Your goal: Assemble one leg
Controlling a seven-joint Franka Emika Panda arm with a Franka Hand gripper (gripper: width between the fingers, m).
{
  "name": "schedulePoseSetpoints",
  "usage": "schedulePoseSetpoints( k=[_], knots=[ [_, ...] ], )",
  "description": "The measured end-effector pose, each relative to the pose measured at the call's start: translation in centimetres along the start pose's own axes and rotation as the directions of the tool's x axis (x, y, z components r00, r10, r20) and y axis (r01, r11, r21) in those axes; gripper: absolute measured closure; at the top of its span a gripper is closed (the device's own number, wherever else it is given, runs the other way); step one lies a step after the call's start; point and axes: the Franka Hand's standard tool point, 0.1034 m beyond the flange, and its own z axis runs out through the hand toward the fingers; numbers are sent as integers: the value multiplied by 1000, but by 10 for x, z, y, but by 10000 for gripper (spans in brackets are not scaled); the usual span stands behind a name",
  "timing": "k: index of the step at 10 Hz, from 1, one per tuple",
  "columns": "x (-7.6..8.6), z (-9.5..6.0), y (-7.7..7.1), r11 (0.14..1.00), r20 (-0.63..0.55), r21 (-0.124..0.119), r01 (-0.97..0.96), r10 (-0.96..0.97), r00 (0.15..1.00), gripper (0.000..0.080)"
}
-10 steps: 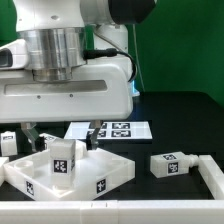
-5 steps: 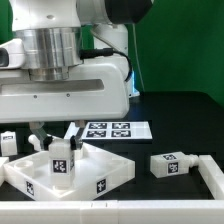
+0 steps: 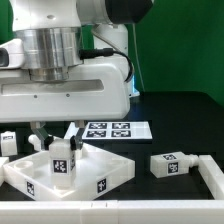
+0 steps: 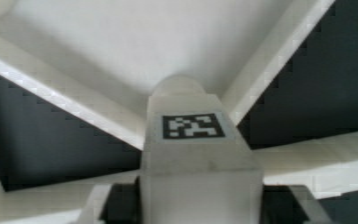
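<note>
A leg (image 3: 62, 162), a white block with a square tag, stands upright on the near left part of the large white panel (image 3: 105, 172). My gripper (image 3: 57, 143) reaches down over the leg, with a finger on either side of its top, shut on it. In the wrist view the leg (image 4: 197, 135) fills the middle and runs down between the dark pads (image 4: 128, 205), which press on both its sides. The panel's white edges (image 4: 69, 80) show beyond it. My gripper (image 4: 201, 205) holds the leg at its top end.
Another leg (image 3: 172, 165) lies on its side on the black table at the exterior view's right. A third leg (image 3: 8, 143) sits at the left edge. The marker board (image 3: 112, 129) lies behind the panel. A white rail (image 3: 110, 212) runs along the front and right.
The fingers, spread wide around the leg one second ago, have closed in on it. Nothing else has moved in the last half second.
</note>
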Motion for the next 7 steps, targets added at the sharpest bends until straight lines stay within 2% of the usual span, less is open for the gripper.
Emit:
schedulePoseSetpoints(
  k=[3,5,7],
  knots=[
    [-2,1,-4,947,-8,44,-319,320,947,518],
    [-1,2,-5,840,-16,76,-537,540,842,517],
    [-2,3,-13,652,-11,96,-752,756,655,517]
  ],
)
